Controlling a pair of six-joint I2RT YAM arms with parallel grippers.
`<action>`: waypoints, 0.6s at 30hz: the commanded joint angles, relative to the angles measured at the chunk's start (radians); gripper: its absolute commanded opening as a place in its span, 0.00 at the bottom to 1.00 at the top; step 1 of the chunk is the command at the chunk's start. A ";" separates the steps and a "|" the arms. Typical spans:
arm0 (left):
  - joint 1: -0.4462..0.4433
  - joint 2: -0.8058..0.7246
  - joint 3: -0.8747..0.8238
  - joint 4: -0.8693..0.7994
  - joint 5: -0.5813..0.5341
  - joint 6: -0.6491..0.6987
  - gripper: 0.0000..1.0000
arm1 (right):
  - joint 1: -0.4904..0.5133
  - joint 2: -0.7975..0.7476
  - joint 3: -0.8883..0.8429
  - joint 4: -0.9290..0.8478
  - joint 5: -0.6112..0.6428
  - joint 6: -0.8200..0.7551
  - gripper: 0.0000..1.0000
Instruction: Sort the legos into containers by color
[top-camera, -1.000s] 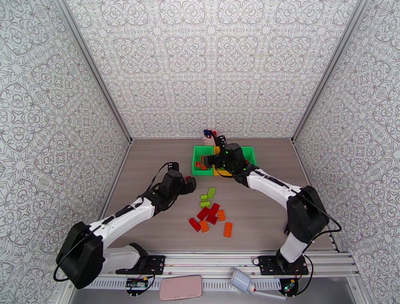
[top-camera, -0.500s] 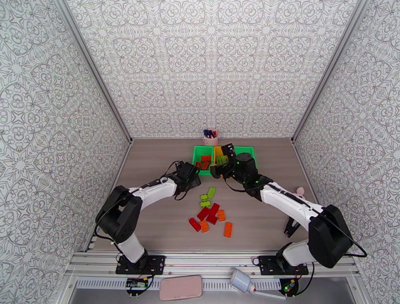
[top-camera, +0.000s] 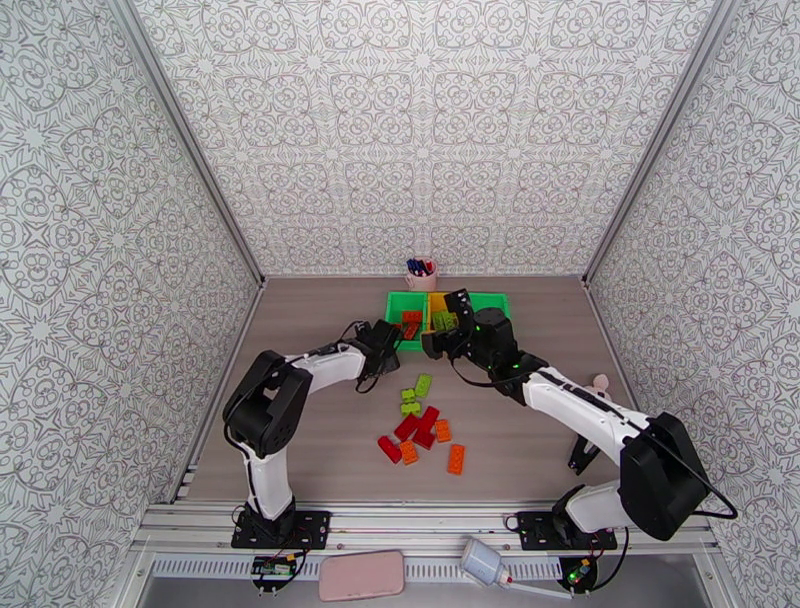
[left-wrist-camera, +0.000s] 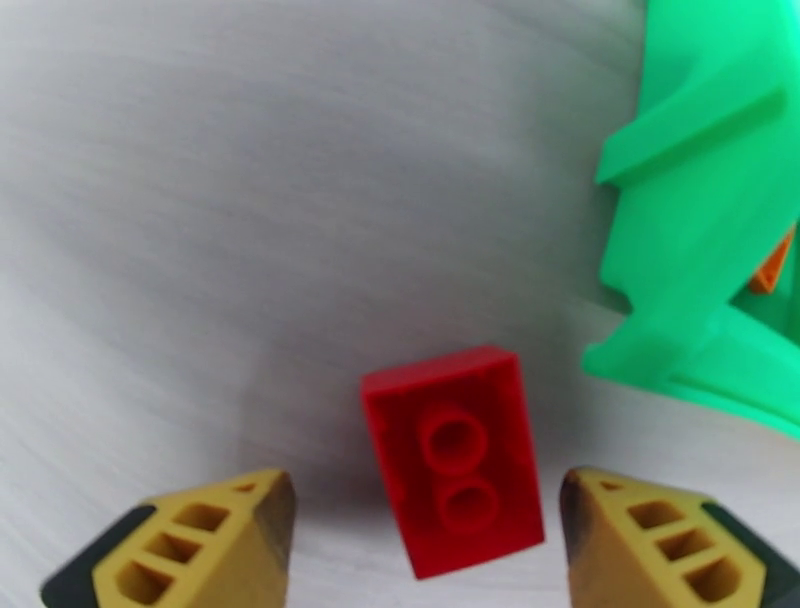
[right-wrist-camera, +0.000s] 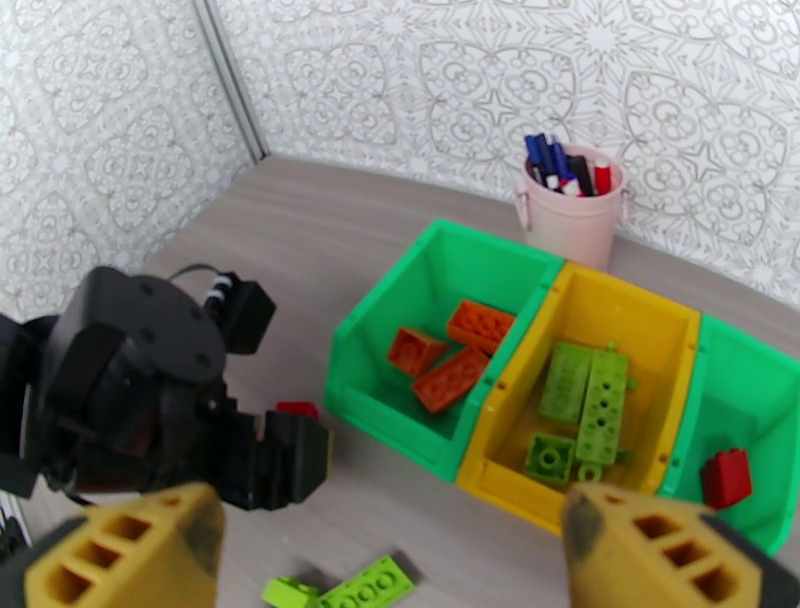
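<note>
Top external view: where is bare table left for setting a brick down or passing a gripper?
Free: wood between the left wall and the left gripper, the back-right corner beside the containers, the strip between the loose legos and the front rail. Crowded: that pile, and in front of the containers, around the right gripper.

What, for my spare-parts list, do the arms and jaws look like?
The left arm and right arm have white tubular links between bulky black joints, with thin black cables looping alongside. The jaws are yellow wedges with rectangular cut-outs and black backs.
</note>
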 joint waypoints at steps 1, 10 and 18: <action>0.014 0.034 0.047 -0.008 0.008 0.020 0.66 | -0.004 -0.015 -0.010 -0.002 -0.010 0.007 0.92; 0.023 0.063 0.079 -0.018 0.005 0.028 0.46 | -0.004 0.000 -0.008 0.003 -0.018 0.016 0.92; 0.025 0.034 0.073 -0.031 0.004 0.049 0.28 | -0.004 -0.001 0.003 0.004 -0.019 0.026 0.92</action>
